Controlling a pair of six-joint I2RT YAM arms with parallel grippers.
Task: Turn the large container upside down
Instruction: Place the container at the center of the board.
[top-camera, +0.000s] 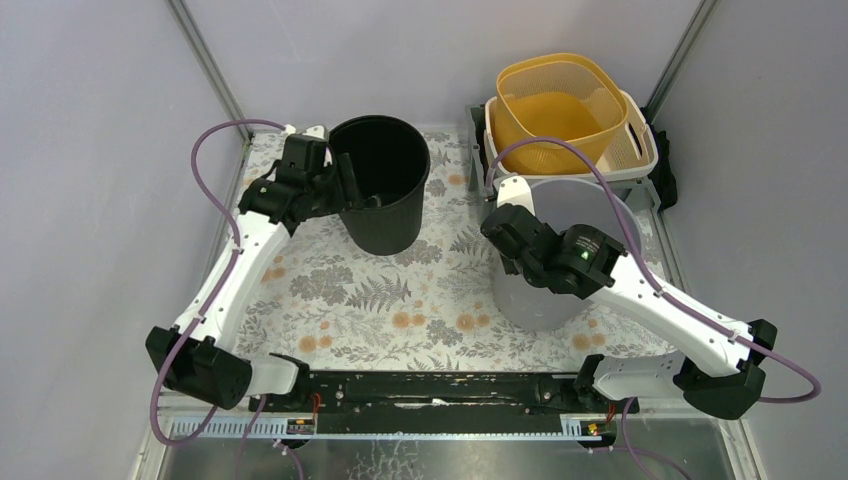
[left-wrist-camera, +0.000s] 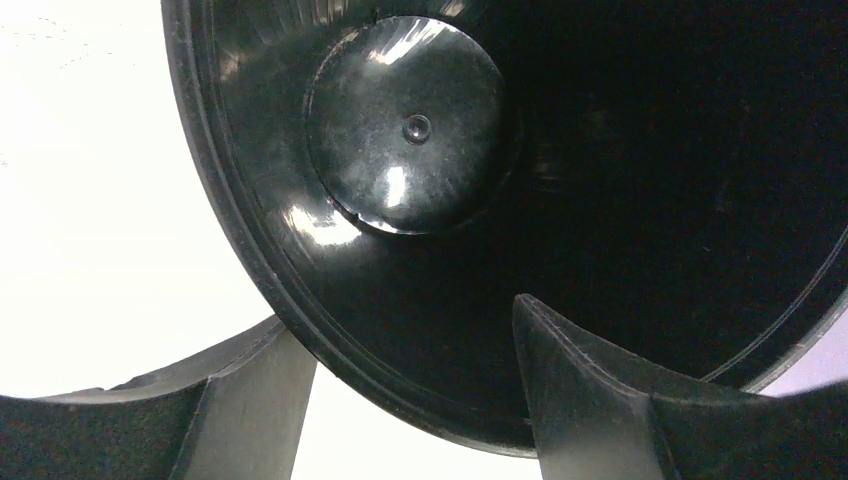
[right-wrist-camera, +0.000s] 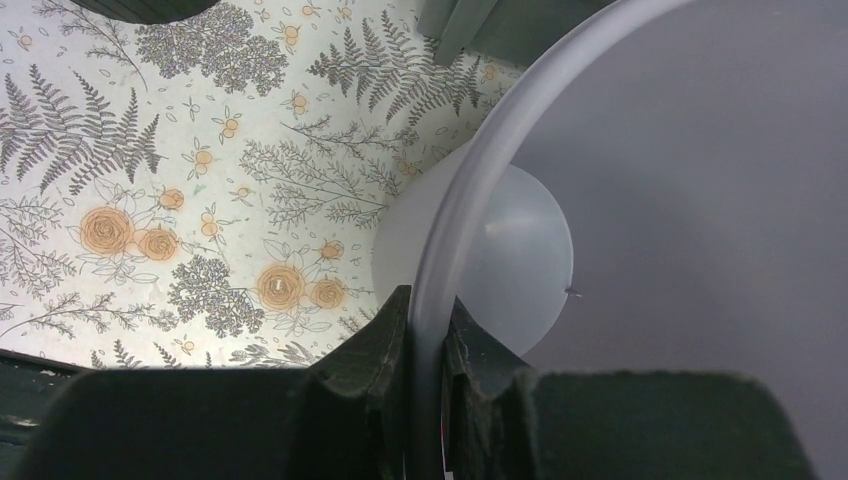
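Note:
A translucent grey-white bucket (top-camera: 536, 304) stands upright on the right of the floral mat. It looks wider than the black bucket (top-camera: 381, 186), which stands upright at the back left. My right gripper (top-camera: 497, 232) is shut on the pale bucket's near-left rim. In the right wrist view the gripper (right-wrist-camera: 428, 300) pinches the rim, with the bucket's inside (right-wrist-camera: 700, 200) to the right. My left gripper (top-camera: 358, 196) is open and straddles the black bucket's left rim. In the left wrist view the gripper (left-wrist-camera: 405, 320) has one finger inside the black bucket (left-wrist-camera: 410, 130) and one outside.
An orange colander (top-camera: 560, 105) sits in a white basket (top-camera: 642, 152) at the back right, just behind the pale bucket. The floral mat (top-camera: 400, 300) covers the table. Metal frame posts and grey walls close in the left, right and back sides.

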